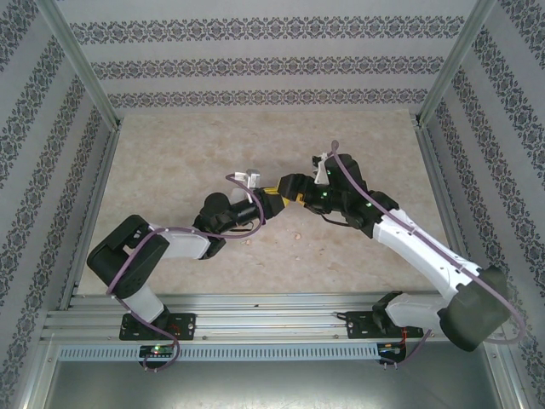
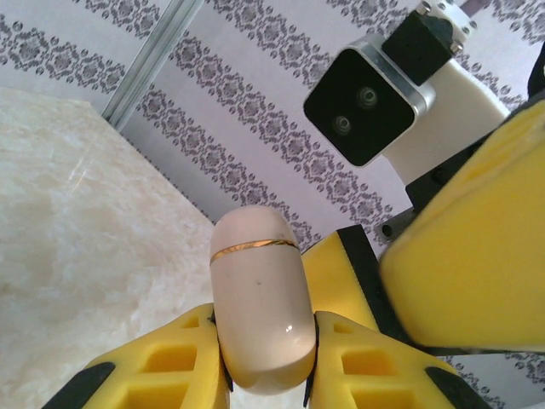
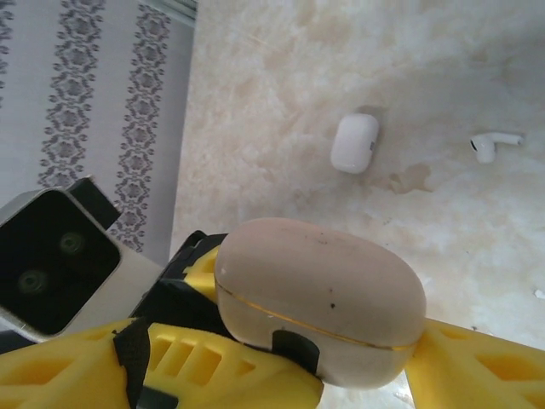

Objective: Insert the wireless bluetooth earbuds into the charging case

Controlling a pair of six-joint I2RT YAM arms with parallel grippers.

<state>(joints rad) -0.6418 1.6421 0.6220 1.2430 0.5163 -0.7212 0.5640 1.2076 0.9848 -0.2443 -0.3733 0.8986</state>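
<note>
Table (image 3: 281,77) — one case (image 3: 354,143), one earbud (image 3: 494,145) | left hand (image 2: 266,345) clamps tan piece (image 2: 255,290) | right hand (image 1: 291,192): cannot tell

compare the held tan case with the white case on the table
The tan case is beige with a gold seam; the white case is plain white. The tan case is gripped in the left end effector, off the table; the white case lies on it. Both are rounded.

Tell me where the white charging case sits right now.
In the right wrist view the charging case lies on the marble table, upper centre, left of a lone white earbud and beyond the tan rounded piece.
</note>
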